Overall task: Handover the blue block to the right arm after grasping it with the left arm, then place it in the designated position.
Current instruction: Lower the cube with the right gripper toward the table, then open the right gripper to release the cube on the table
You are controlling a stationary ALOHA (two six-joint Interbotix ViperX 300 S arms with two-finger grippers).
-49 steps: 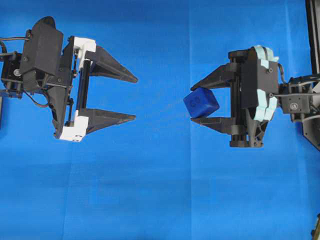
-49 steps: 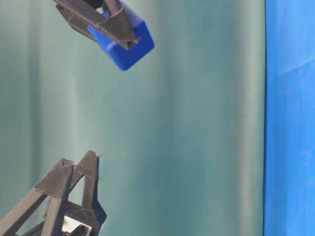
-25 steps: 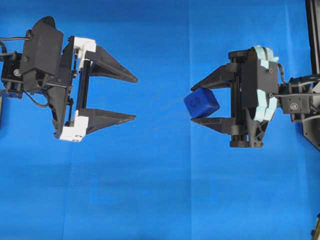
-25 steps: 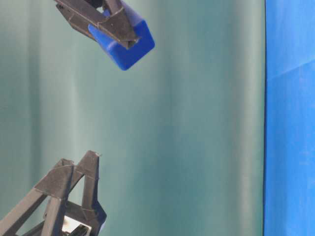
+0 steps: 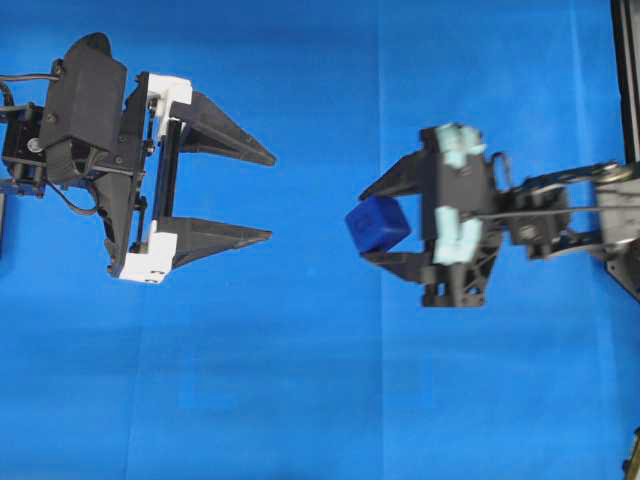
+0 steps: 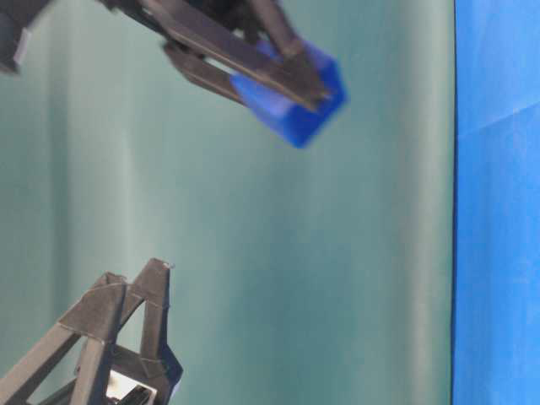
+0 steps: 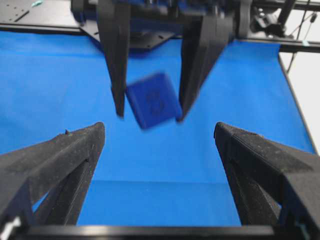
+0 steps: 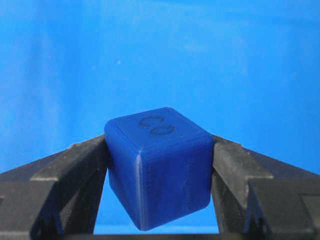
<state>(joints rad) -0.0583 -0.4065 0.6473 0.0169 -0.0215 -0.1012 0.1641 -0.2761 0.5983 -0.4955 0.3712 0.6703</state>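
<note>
The blue block (image 5: pixel 378 223) is a small dark-blue cube with an embossed mark on one face. It hangs above the blue cloth (image 5: pixel 320 400), tilted, pinched between the two black fingers of my right gripper (image 5: pixel 366 225). From the right wrist the block (image 8: pixel 160 170) fills the gap between the fingers (image 8: pixel 75 170). My left gripper (image 5: pixel 270 197), with white finger mounts, stands open at the left, its fingertips a short way from the block and nothing between them. Seen from the left wrist, the block (image 7: pixel 152 100) hangs beyond my open left gripper (image 7: pixel 159 131).
Blue cloth covers the whole table. A black frame (image 5: pixel 625 80) runs along the right edge, and a black base plate (image 7: pixel 40 15) lies at the far side. A teal backdrop (image 6: pixel 371 253) stands behind the arms in the table-level view.
My right gripper has swung left toward the left gripper with the block still in it, and looks blurred from the motion. The left arm has not moved.
</note>
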